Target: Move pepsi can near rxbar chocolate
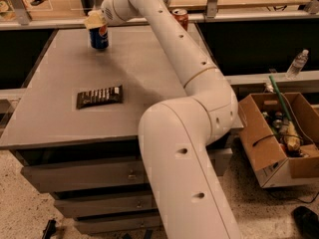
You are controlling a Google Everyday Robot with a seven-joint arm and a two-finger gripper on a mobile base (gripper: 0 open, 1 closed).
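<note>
The pepsi can (99, 40) is blue with a round logo and stands upright at the far left of the grey table (55, 63). My gripper (95, 25) comes down over its top from the right and is shut on it, hiding the silver lid. The rxbar chocolate (99, 96), a flat dark wrapper with pale lettering, lies on the table nearer the front, well apart from the can. My white arm runs across the table's right half.
An orange-red can (180, 18) stands at the table's far edge, partly behind my arm. A railing runs along the back. A cardboard box (279, 148) of clutter sits on the floor at right, and a water bottle (298, 63) stands on a ledge.
</note>
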